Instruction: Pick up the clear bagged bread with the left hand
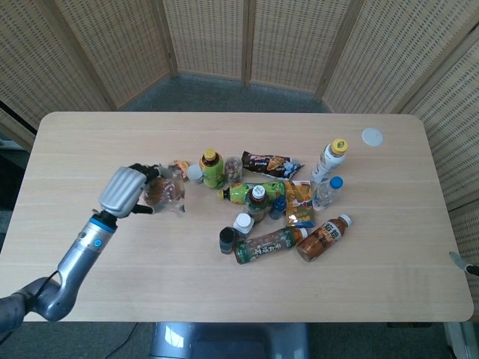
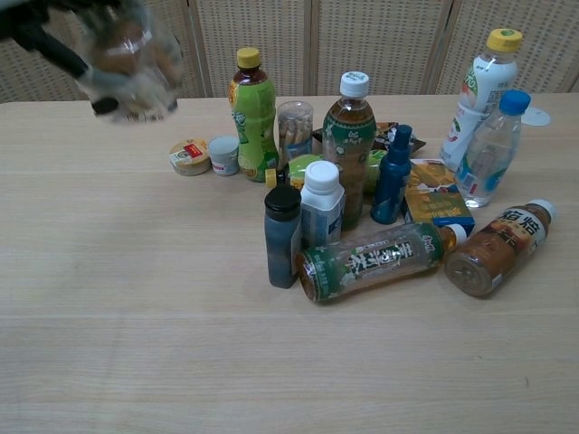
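Observation:
The clear bagged bread (image 1: pixel 165 194) hangs in the air, gripped by my left hand (image 1: pixel 126 190), well above the table and left of the clutter. In the chest view the bread bag (image 2: pixel 131 63) shows blurred at the top left, with the dark fingers (image 2: pixel 41 36) of that hand at the frame's edge. The brown loaf shows through the plastic. My right hand just shows at the right edge of the head view.
A cluster of bottles and snacks fills the table's middle: a green juice bottle (image 1: pixel 212 168), a black-capped bottle (image 2: pixel 282 237), a white-capped jar (image 2: pixel 321 203), two lying tea bottles (image 2: pixel 380 260), snack packets (image 1: pixel 272 163). A white lid (image 1: pixel 372 137) lies far right.

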You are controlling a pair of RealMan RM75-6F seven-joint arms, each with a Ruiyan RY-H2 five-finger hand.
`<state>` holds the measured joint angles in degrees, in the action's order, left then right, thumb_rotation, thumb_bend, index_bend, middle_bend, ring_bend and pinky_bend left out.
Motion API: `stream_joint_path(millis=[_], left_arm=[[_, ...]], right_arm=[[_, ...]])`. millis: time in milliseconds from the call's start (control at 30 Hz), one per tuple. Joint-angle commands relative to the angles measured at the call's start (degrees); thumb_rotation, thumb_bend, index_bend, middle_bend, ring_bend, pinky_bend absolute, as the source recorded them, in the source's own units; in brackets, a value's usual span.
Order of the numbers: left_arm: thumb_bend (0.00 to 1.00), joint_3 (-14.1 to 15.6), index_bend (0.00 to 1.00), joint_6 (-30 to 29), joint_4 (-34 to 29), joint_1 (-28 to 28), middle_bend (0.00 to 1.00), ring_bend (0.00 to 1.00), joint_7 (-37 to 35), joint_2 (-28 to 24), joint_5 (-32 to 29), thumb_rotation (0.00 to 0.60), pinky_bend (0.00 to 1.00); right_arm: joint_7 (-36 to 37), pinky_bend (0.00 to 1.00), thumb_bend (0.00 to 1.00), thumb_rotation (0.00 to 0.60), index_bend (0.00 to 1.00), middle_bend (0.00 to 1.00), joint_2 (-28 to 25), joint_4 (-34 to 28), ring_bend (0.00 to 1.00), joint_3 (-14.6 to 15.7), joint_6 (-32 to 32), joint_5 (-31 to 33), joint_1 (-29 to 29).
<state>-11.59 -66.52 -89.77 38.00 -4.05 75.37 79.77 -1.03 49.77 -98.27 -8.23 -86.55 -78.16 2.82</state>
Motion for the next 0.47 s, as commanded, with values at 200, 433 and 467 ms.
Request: stream_joint_path(millis=[200, 433, 467], left_arm=[[0.24, -9.0, 0.72, -4.9, -7.2, -0.5, 0.72, 0.77, -4.5, -7.3, -3.1, 0.6, 0.42], [0.24, -13.2, 0.72, -5.5, -8.8, 1.9, 0.72, 0.77, -4.9, -7.4, -4.8, 0.6, 0.42], [0.24, -13.3, 0.72, -5.3, -8.8, 2.2, 0.72, 0.77, -4.8, -7.3, -5.0, 0.6, 0.42]], right_arm=[[0.1, 0.0, 0.02, 0.513, 0.0, 0.0, 0.6, 0.4, 0.0, -0.2, 0.6, 0.0, 0.5], [0.2, 0.0, 0.02, 0.515, 0.0, 0.0, 0.8, 0.6, 0.0, -0.1, 0.5, 0.6, 0.1], [0.2, 0.0, 0.02, 0.515, 0.0, 0.0, 0.8, 0.6, 0.0, -0.1, 0.5, 0.6, 0.1]])
